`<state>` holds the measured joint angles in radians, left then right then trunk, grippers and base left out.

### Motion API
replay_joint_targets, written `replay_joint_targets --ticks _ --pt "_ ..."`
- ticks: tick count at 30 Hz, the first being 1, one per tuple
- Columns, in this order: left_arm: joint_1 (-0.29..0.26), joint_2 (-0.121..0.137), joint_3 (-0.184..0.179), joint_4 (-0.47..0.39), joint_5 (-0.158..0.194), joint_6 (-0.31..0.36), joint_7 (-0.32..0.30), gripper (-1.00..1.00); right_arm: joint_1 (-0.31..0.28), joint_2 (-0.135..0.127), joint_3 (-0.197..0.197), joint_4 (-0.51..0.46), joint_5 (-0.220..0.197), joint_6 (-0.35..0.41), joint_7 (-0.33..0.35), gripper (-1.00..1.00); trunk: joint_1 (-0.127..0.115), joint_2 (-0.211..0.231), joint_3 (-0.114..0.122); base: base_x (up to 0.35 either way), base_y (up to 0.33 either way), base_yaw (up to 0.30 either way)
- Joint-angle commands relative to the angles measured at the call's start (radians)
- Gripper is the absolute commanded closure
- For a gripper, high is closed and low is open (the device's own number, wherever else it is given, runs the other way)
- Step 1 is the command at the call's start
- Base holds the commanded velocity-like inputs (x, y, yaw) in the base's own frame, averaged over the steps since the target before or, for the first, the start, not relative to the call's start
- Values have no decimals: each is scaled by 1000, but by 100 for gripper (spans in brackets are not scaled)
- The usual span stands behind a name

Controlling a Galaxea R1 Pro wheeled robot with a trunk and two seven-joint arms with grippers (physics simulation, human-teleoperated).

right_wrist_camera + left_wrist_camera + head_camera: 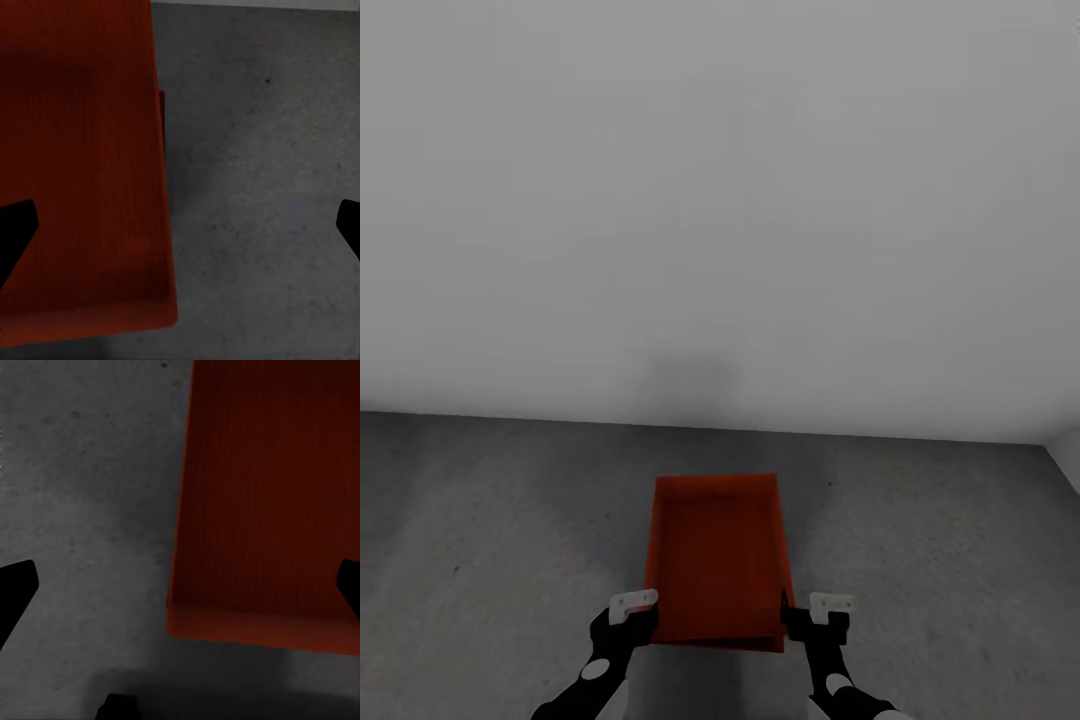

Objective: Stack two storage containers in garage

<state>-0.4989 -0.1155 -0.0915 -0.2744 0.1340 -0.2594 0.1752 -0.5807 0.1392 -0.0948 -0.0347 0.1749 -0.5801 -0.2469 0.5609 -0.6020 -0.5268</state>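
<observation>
Resting on another container at 6 o'clock, the container (715,560) sits between both claws, left (632,612) and right (815,615), each spread wide, straddling a side wall.

Orange-red storage containers (717,560), faint ribbed lines inside; mottled dark grey floor (480,520); plain pale grey wall (720,200); black claws with white brackets.

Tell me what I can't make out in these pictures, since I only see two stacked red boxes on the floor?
- Most of the lower orange-red container: from above in the head view, the top one hides all but an edge of it.
- The top one's far rim, cut off in both wrist views.
- The left gripper and right gripper: whether they touch the walls.
- The grey floor beneath the boxes.
</observation>
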Motion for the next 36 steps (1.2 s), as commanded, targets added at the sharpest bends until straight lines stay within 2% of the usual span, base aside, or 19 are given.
replay_joint_targets --ticks 1,15,36 --pt "-1 0 -9 1 11 -4 7 -100 -1 0 -8 1 11 -2 -5 -100 0 -1 -1 0 0 0" --pt "0 -1 -8 1 14 -3 12 -100 -1 0 -8 1 11 -3 -5 -100 0 -1 -1 -26 0 0" --pt "0 2 -8 0 18 0 5 -100 -1 0 -8 1 11 -2 -5 -100 0 -1 -1 -323 0 0"
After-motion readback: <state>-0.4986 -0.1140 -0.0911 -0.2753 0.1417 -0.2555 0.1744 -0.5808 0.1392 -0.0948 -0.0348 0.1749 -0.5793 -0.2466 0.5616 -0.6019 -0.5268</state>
